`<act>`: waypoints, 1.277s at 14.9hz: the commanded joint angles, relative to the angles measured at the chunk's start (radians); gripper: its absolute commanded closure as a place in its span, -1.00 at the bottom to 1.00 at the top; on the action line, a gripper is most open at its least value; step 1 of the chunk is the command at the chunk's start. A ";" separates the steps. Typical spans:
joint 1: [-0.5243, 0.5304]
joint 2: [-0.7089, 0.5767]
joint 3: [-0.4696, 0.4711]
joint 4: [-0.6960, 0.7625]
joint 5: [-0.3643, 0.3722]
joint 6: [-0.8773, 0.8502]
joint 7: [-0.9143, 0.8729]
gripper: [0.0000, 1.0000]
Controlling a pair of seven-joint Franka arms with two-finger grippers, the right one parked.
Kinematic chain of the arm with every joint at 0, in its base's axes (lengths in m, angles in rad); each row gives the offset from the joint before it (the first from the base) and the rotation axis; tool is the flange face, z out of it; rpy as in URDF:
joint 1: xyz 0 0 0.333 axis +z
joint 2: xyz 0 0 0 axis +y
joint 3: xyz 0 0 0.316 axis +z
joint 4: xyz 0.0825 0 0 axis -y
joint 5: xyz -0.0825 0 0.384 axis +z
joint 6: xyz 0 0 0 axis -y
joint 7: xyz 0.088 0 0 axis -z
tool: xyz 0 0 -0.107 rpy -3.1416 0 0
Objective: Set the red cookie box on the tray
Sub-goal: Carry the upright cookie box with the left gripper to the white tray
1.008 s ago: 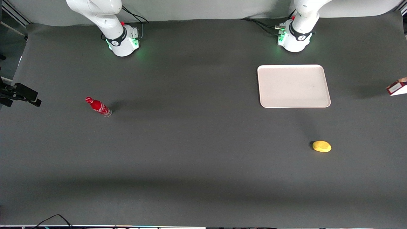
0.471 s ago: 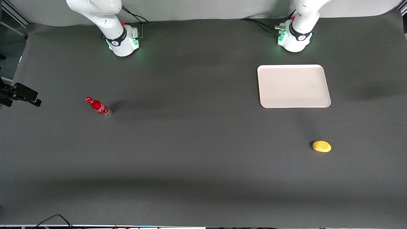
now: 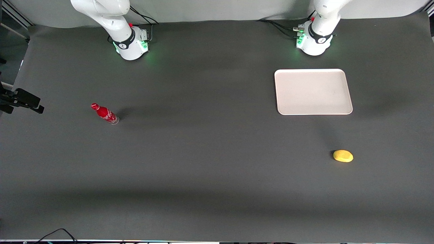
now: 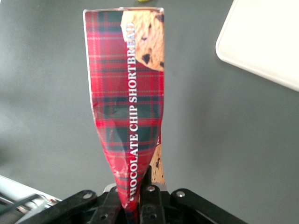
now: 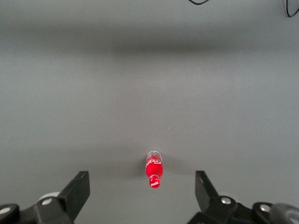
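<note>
The red cookie box, a long tartan carton printed with cookies, hangs over the dark table. My left gripper is shut on its pinched, crumpled end. Neither the box nor the gripper shows in the front view; both are out of that frame past the working arm's end of the table. The pale pinkish-white tray lies flat with nothing on it, in front of the working arm's base. A corner of the tray shows in the left wrist view, beside the box and apart from it.
A yellow rounded object lies nearer the front camera than the tray. A small red soda bottle stands toward the parked arm's end of the table, and the bottle also shows in the right wrist view.
One second ago an end of the box showed at the edge of the front view, at the working arm's end. It has since moved out of that frame.
</note>
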 commanded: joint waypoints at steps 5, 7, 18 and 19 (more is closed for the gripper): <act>-0.006 -0.157 -0.227 -0.119 0.081 -0.111 -0.687 1.00; -0.006 -0.208 -0.278 -0.208 0.081 -0.104 -0.883 1.00; -0.018 -0.379 -0.349 -0.659 0.065 0.080 -1.390 1.00; -0.021 -0.388 -0.349 -0.691 0.065 0.088 -1.412 1.00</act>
